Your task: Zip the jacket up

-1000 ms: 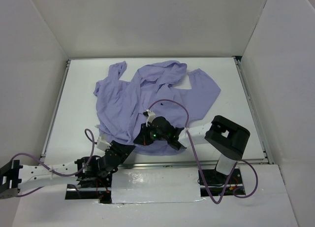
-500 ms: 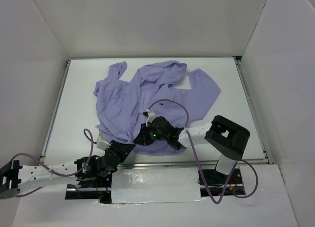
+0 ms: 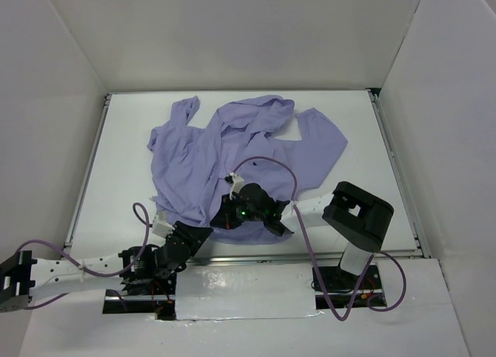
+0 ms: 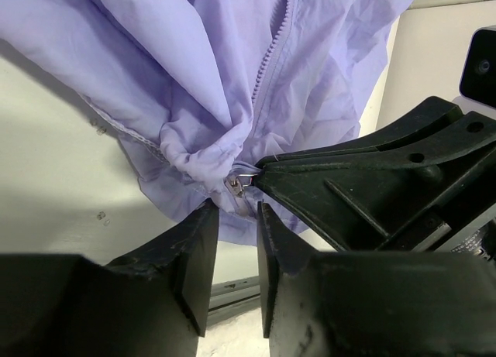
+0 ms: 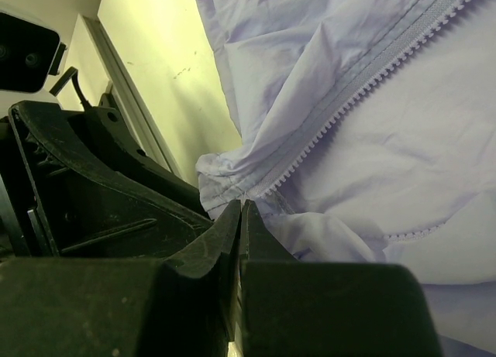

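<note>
The lavender jacket (image 3: 232, 140) lies spread on the white table, hood at the back and hem toward the arms. Its zipper teeth (image 4: 273, 55) run down to a metal slider (image 4: 235, 187) at the bunched hem. My right gripper (image 3: 218, 219) is shut, and its tips (image 4: 262, 167) hold the slider's small pull. In the right wrist view the right gripper (image 5: 242, 204) sits at the zipper's bottom end (image 5: 271, 188). My left gripper (image 3: 205, 231) is just in front of it. It (image 4: 236, 210) is narrowly open, with the hem at its fingertips.
White walls enclose the table on three sides. A metal rail (image 3: 310, 258) runs along the near edge. A purple cable (image 3: 267, 159) loops over the jacket above the right wrist. The right arm's black elbow (image 3: 356, 211) stands at the near right.
</note>
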Controlling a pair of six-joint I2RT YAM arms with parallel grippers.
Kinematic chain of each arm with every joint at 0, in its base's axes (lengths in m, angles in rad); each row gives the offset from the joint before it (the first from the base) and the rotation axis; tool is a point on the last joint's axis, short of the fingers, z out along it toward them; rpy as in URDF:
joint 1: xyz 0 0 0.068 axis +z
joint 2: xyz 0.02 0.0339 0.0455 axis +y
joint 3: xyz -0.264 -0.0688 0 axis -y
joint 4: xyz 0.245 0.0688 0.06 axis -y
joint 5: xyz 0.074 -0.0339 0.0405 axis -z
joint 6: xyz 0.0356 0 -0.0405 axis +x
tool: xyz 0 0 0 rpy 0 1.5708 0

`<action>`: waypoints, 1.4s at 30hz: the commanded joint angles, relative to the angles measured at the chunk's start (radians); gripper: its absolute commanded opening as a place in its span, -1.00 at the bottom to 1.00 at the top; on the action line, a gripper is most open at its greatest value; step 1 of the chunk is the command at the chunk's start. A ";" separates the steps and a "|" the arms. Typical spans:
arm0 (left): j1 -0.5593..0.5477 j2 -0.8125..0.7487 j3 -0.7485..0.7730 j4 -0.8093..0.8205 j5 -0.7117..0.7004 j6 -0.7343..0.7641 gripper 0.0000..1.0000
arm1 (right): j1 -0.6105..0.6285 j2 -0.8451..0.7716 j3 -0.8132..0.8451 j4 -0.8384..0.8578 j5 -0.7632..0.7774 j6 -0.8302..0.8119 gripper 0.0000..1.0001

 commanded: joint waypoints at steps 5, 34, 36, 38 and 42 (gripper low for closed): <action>-0.004 0.005 -0.192 0.004 -0.026 -0.017 -0.40 | 0.009 -0.005 0.006 0.061 0.000 -0.013 -1.00; -0.004 0.166 -0.166 0.029 0.037 -0.077 -1.00 | -0.037 0.047 0.068 0.035 0.015 -0.130 -1.00; -0.005 0.175 -0.168 0.046 0.040 -0.081 -1.00 | -0.055 0.072 0.082 0.029 0.015 -0.139 -1.00; -0.005 0.186 -0.183 0.095 0.041 -0.063 -1.00 | -0.069 0.087 0.097 0.035 0.035 -0.147 -1.00; -0.007 0.181 -0.188 0.115 0.038 -0.052 -1.00 | -0.072 0.072 0.105 0.020 0.132 -0.160 -1.00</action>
